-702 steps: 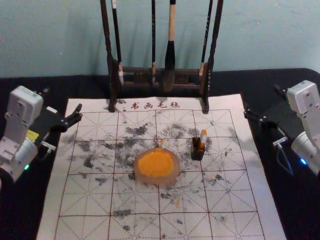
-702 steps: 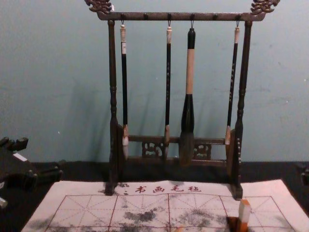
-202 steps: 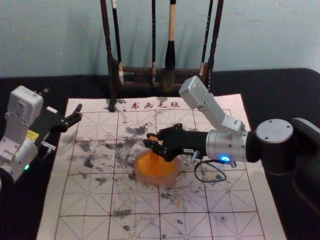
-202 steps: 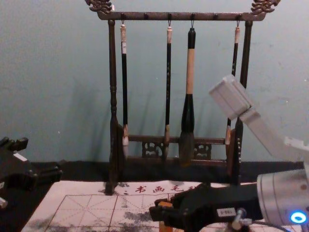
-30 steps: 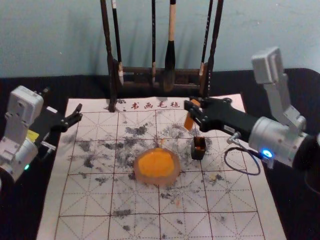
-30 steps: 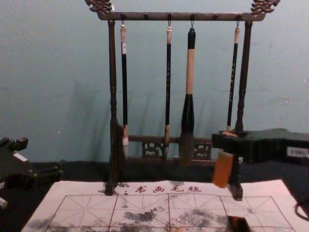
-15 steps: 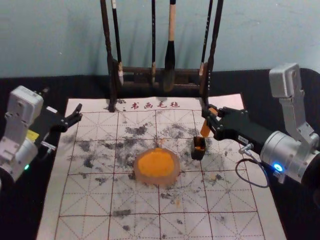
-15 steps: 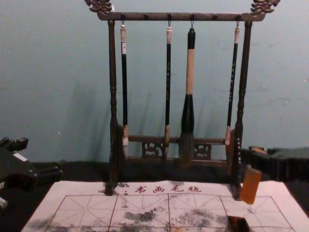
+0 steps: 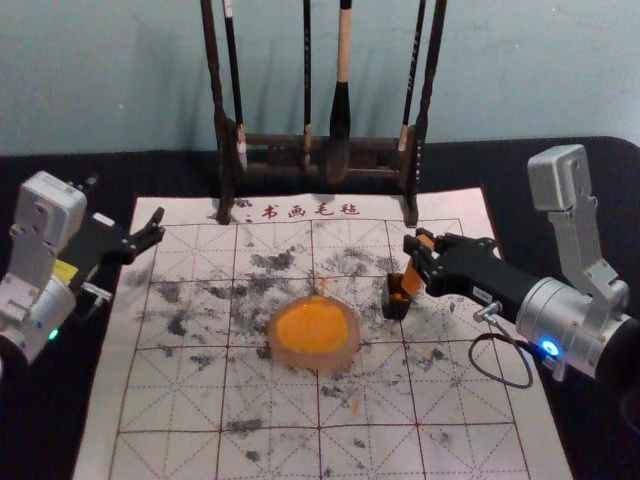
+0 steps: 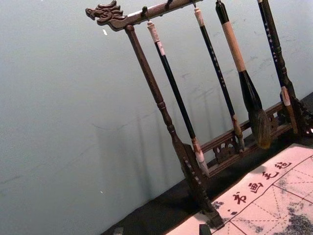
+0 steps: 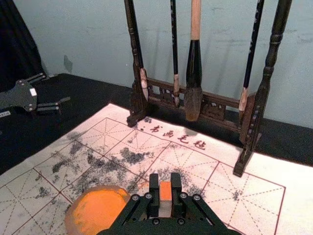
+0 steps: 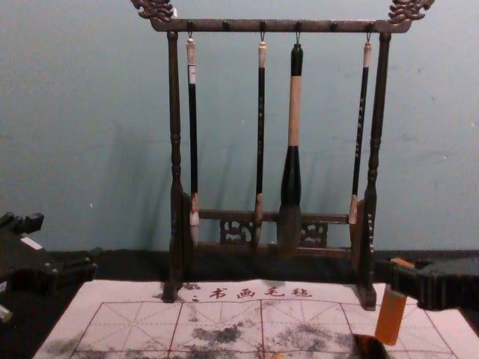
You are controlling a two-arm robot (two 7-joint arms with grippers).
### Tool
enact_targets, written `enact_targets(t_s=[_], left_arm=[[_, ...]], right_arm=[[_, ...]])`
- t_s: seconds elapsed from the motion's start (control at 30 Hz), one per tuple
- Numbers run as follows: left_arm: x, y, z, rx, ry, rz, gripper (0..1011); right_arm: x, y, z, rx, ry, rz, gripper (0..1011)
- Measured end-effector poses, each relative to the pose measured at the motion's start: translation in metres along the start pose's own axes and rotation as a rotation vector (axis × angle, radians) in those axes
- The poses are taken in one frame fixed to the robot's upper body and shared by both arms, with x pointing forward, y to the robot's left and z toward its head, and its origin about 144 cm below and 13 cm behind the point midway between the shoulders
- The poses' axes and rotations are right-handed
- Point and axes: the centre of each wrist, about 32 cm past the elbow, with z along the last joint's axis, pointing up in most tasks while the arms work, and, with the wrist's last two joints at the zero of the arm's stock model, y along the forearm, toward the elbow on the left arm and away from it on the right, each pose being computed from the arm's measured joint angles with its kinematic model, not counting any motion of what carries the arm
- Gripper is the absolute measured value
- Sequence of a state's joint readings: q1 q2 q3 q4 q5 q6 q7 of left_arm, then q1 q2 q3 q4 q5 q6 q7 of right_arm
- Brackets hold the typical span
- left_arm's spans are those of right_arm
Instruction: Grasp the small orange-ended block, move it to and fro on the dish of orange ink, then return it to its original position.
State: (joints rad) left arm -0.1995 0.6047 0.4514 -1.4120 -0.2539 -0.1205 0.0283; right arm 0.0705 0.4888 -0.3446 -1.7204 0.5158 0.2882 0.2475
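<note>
My right gripper (image 9: pixel 424 250) is shut on the small block (image 9: pixel 411 279), whose orange lower part leans down at the right rim of the little dark box (image 9: pixel 395 306). In the right wrist view the block (image 11: pixel 166 191) is pinched in the gripper (image 11: pixel 165 180); in the chest view the orange end (image 12: pixel 389 321) hangs beside the box (image 12: pixel 370 345). I cannot tell whether it has entered the opening. The round dish (image 9: pixel 345 361) of orange ink stands left of the box. My left gripper (image 9: pixel 126 199) is parked open at the far left; its fingertips (image 10: pixel 205 229) show in the left wrist view.
A dark wooden rack (image 9: pixel 222 160) hung with brushes stands at the back; its right foot (image 9: pixel 410 212) is behind the right gripper. The ink-stained white mat (image 9: pixel 180 400) lies under the dish and box, on black cloth (image 9: pixel 560 210).
Over the last second my right gripper has carried the block rightward and down toward the box, with a slight leftward shift at the end. The left arm has not moved.
</note>
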Motion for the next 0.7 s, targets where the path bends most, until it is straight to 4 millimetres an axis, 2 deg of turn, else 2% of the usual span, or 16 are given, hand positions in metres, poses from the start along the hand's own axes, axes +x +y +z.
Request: enact_targets(t_s=[0.7], left_arm=[[0.000, 0.000, 0.000, 0.000, 0.000, 0.000, 1001]], right_arm=[[0.001, 0.013, -0.005, -0.025, 0.007, -0.006, 130]])
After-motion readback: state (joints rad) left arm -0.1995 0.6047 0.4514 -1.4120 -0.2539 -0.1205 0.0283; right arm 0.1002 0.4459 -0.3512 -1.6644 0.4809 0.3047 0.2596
